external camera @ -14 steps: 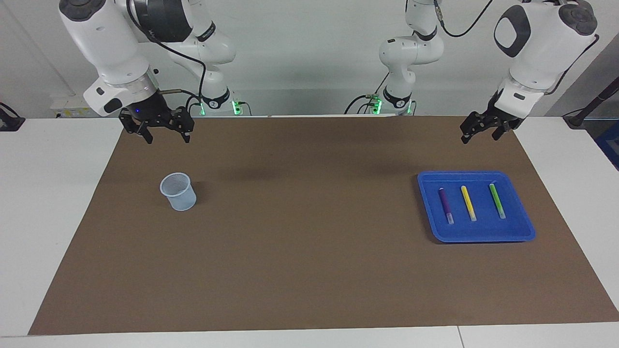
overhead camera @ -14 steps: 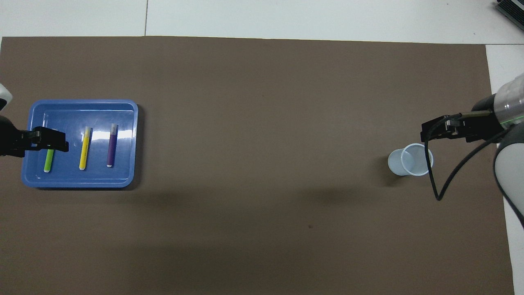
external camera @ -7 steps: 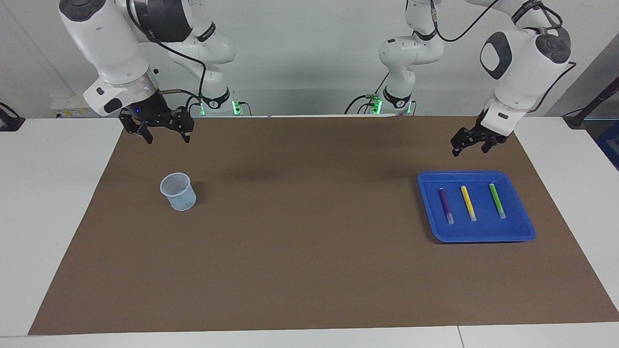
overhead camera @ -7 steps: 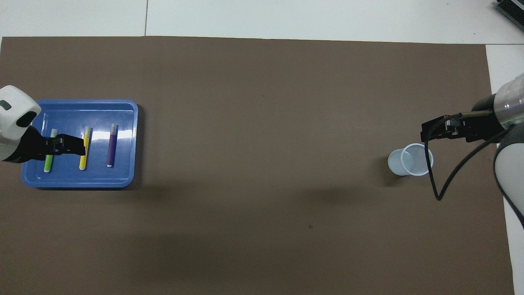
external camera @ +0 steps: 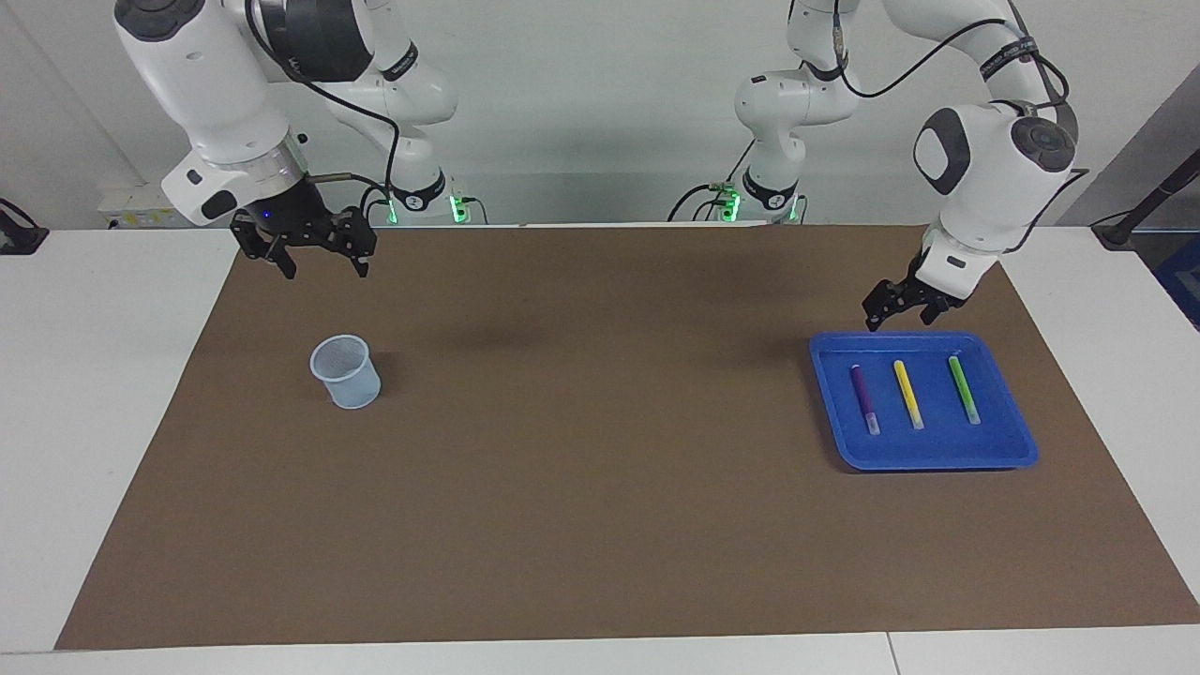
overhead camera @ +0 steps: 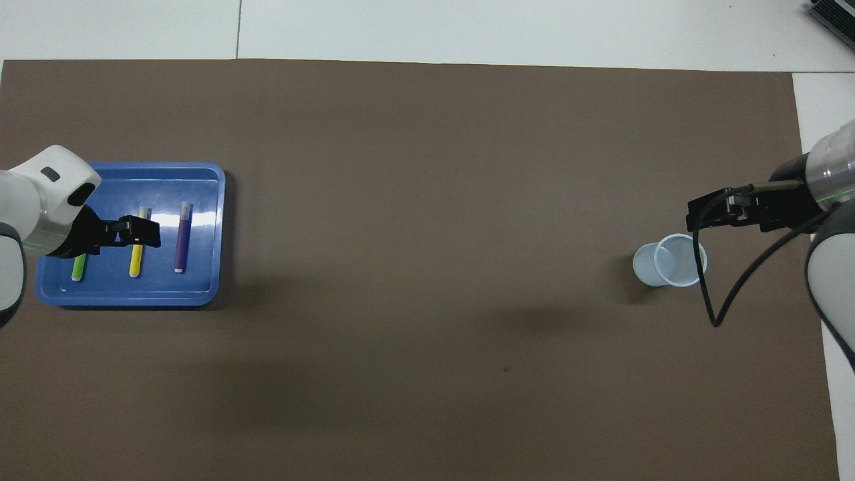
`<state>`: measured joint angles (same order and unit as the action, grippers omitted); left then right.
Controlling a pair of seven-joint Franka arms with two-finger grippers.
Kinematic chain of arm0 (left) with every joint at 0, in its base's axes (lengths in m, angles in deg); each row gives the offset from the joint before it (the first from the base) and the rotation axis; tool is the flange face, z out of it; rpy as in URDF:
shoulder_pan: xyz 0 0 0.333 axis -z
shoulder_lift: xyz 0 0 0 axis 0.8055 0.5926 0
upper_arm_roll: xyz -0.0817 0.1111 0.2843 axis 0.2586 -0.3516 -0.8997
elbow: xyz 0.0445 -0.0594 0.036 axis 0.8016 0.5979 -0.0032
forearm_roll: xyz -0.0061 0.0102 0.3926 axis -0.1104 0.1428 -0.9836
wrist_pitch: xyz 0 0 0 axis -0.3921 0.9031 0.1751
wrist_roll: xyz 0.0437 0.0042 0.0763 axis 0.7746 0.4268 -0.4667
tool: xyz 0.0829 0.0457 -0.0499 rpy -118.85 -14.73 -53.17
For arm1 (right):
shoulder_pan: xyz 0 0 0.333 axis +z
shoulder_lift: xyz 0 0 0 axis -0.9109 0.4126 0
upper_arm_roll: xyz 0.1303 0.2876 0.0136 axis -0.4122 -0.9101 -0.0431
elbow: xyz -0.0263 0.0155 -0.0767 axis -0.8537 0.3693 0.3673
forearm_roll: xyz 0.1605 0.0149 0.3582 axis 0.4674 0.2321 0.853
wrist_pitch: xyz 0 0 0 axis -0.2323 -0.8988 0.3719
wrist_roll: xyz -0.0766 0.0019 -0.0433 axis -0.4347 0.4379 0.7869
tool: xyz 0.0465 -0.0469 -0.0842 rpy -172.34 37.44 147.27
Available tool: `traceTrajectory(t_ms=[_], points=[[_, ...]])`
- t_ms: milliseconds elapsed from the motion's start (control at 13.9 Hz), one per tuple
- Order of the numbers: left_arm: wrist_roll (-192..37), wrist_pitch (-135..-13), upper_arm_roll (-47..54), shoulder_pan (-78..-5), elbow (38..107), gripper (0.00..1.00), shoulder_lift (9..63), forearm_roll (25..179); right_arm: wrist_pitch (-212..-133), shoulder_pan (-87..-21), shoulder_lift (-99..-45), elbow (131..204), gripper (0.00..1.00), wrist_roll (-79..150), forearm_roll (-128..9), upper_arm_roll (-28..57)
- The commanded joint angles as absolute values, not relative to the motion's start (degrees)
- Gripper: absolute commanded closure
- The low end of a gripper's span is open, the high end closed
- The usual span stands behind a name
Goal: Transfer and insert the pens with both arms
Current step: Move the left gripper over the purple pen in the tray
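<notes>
Three pens lie side by side in a blue tray (external camera: 937,457) (overhead camera: 133,298) toward the left arm's end of the table: purple (external camera: 863,398) (overhead camera: 182,238), yellow (external camera: 907,394) (overhead camera: 135,260) and green (external camera: 963,388) (overhead camera: 79,268). My left gripper (external camera: 897,319) (overhead camera: 138,234) hangs open over the tray and touches no pen. In the overhead view it covers the middle of the yellow pen. My right gripper (external camera: 325,271) (overhead camera: 718,214) waits open and empty in the air by a pale blue cup (external camera: 346,373) (overhead camera: 670,260).
A brown mat (external camera: 600,487) (overhead camera: 427,167) covers most of the white table. The cup stands upright on it toward the right arm's end. A black cable (overhead camera: 708,294) loops down from the right wrist beside the cup.
The left arm has come almost straight down over the tray. The right arm has not moved.
</notes>
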<state>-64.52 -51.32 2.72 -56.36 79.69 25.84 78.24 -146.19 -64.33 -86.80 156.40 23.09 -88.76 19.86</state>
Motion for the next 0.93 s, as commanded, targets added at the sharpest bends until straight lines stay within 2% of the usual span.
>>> traceTrajectory(t_ms=[0, 574, 861], points=[[-64.16, -55.36, 2.79, -56.39, 81.32, 0.02, 27.37, 78.92, -145.89, -64.84, -87.53, 156.66, 0.00, 22.17, -88.69, 19.46], [-64.16, -64.85, 2.79, -56.21, 81.50, 0.03, 35.89, 78.92, -145.89, -64.84, -87.53, 156.75, 0.00, 22.17, -88.69, 19.46], [-63.72, -66.44, 2.79, -56.47, 81.50, 0.08, 39.32, 78.92, -145.89, -64.84, -87.53, 156.75, 0.00, 22.17, -88.69, 19.46]])
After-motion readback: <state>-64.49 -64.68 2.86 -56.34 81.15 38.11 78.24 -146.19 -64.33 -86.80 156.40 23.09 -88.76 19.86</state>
